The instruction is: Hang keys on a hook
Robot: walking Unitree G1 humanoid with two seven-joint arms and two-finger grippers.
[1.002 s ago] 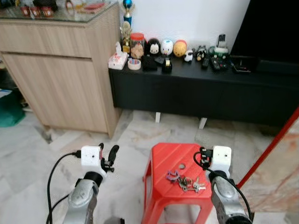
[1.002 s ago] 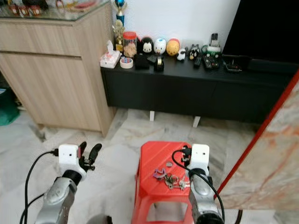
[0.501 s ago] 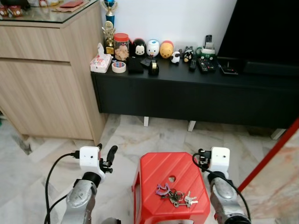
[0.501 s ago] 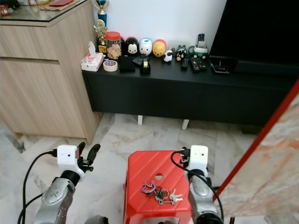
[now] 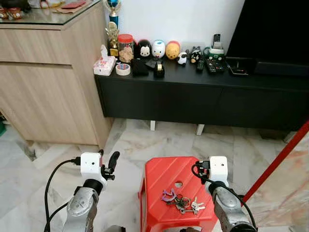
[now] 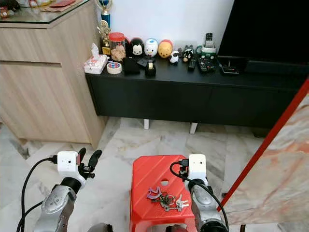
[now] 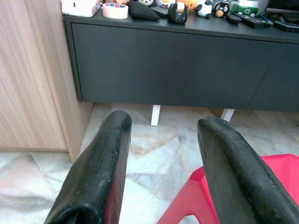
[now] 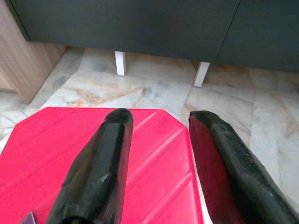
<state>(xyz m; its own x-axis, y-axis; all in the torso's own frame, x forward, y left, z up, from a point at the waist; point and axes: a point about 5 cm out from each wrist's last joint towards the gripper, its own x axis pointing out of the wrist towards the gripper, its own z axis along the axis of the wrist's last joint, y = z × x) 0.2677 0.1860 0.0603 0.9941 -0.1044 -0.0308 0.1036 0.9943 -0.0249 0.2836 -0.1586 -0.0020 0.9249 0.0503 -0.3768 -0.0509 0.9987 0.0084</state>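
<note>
- A bunch of keys (image 5: 182, 201) lies on the top of a red plastic stool (image 5: 159, 171), toward its near right part, with a purple tag at the left end of the bunch and 2 or 3 silver keys fanned out at the right end.
- The stool stands on a marble floor (image 5: 145, 140) in front of a long black TV cabinet (image 5: 193, 96).
- The right gripper (image 8: 156, 135) hangs above the stool's far right corner, fingers apart and holding nothing; the keys lie just to the left of its wrist in the head views, not touched.
- In the right wrist view a sliver of the purple tag shows at the frame's lower edge beside 1 finger.
- The left gripper (image 7: 161, 135) is held over the floor to the left of the stool, fingers spread with nothing between them, pointing toward the black cabinet.
- On the cabinet's top, from its left end: a tissue box (image 5: 104, 64), a roll of tape (image 5: 123, 69), a red-lidded jar (image 5: 126, 47), 3 round toy figures (image 5: 158, 49), then remote controls (image 5: 211, 65) further right.
- A wooden sideboard (image 5: 48, 72) with a glass top stands against the cabinet's left end.
- A red pole (image 5: 275, 164) slants up at the right edge of the scene.
</note>
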